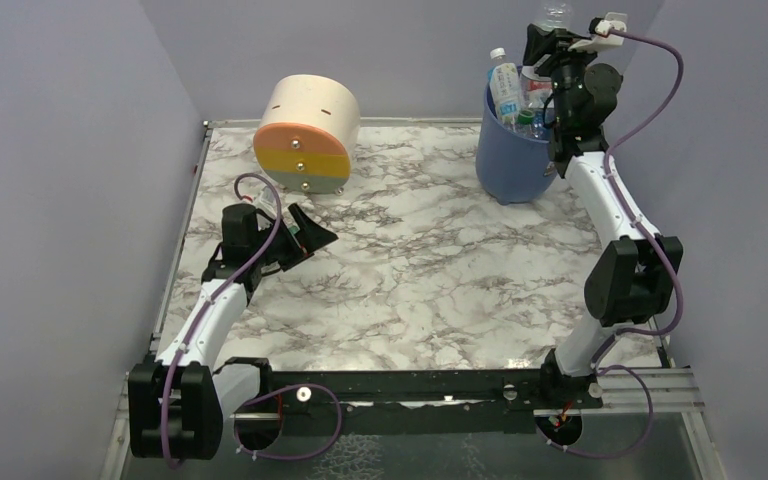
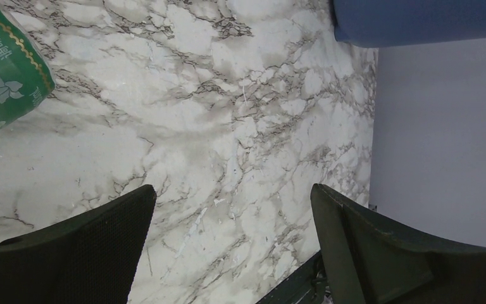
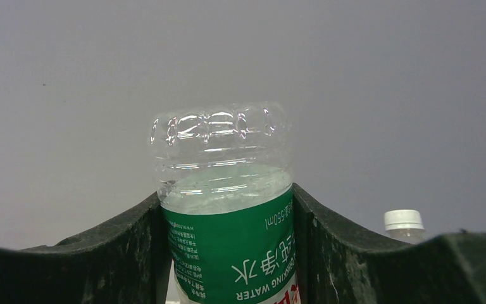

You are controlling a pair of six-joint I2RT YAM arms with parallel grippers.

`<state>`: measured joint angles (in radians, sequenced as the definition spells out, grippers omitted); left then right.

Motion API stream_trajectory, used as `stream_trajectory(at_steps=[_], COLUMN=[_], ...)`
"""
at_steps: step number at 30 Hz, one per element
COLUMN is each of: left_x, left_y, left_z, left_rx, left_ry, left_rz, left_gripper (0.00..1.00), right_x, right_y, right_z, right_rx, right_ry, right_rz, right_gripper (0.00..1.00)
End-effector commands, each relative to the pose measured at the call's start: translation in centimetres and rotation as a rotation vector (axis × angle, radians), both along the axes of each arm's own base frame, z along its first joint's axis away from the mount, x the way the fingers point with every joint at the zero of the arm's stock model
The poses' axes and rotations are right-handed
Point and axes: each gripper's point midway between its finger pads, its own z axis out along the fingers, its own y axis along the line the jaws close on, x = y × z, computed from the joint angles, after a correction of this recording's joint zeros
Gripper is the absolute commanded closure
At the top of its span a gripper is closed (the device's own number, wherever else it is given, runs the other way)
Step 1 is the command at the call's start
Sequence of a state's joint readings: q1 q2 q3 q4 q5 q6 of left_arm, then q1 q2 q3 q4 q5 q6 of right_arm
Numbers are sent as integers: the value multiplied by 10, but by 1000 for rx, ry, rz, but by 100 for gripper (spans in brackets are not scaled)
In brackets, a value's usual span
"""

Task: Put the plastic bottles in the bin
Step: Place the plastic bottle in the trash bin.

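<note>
Right wrist view: the right tool (image 3: 226,199) clamps a clear, green-labelled bottle (image 3: 228,244) — base up — left tool (image 2: 233,190) spread wide.

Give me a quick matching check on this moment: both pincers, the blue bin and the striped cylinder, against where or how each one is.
Things:
1. left pincer
2. right pincer
3. bin
4. striped cylinder

Place or state:
A. stands at the far right, with bottles inside
B. open over the bare marble table
C. rests at the far left of the table
D. shut on a green-labelled bottle, above the bin

Pairs: 1-B, 2-D, 3-A, 4-C.
</note>
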<state>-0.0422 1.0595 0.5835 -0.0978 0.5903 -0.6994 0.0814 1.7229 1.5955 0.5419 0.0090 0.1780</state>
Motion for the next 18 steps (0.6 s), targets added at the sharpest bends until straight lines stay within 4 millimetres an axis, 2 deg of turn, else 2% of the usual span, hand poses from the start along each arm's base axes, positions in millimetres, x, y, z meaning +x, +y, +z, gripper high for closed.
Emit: stream_trajectory(at_steps=[1,8,18], left_x=[13,13,12], left_y=[-1,-4,-10], left_z=[14,11,17], left_rx=[11,14,15], left_ry=[-51,-45,-59], left_rz=[8,3,-7], left_gripper=[1,1,1], right_x=[3,6,-2], right_y=[-21,-35,-36], right_z=[5,-17,-57], right_rx=[-1,-36,-11], right_ry=[-66,-45,18], right_rz=[-93,-170,-165], right_gripper=[51,51,52])
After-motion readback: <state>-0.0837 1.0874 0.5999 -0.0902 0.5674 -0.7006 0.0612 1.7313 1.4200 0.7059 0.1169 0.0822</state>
